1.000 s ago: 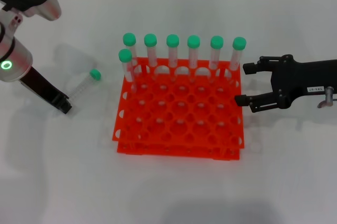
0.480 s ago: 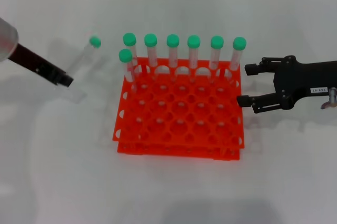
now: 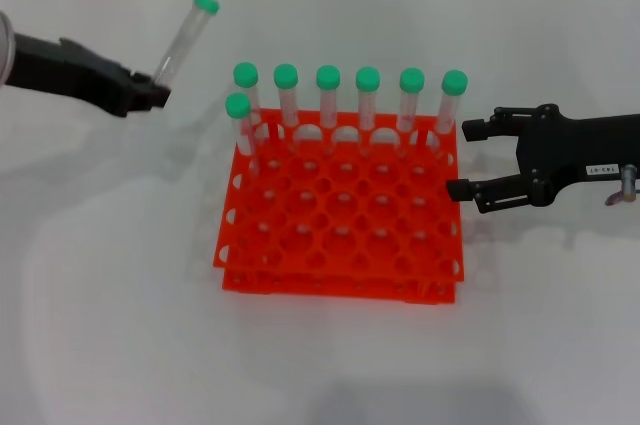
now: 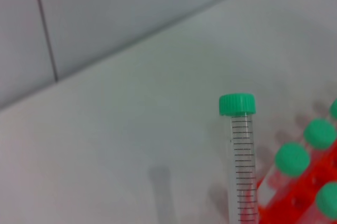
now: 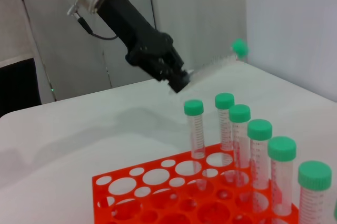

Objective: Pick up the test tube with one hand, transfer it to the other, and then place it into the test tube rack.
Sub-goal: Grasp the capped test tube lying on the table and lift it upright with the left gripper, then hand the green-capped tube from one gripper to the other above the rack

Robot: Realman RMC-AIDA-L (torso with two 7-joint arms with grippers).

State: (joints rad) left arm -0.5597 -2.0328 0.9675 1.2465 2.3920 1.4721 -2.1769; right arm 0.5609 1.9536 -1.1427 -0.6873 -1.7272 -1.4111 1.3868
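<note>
Now the left claw (image 3: 148, 91) is clamped on the lower end of the test tube (image 3: 184, 35), holding it in the air above the white desk (image 3: 110, 295), off the far left corner of the test tube rack (image 3: 340, 210). The tube tilts, its green cap (image 3: 206, 3) up and leaning toward the rack side. In the left wrist view the tube's printed graduation marks and cap show plainly, with the capped tubes of the rack just beyond it.

The orange rack stands in the middle of the desk. Seven green-capped tubes (image 3: 367, 100) stand in it: six along the far row and one more in the second row at the left end. The remaining holes look free.

The right claw (image 3: 465, 159) hangs just beside the rack's right edge, its fingers spread apart and holding nothing, pointed toward the rack.

By my reading the pick-up is done and the hand-over is the step in hand. The two claws are well apart, with the rack between them. The next move calls for bringing the tube across to the open right claw, presenting the free capped half so the right fingers can close on it above the left grip, before the left lets go.
</note>
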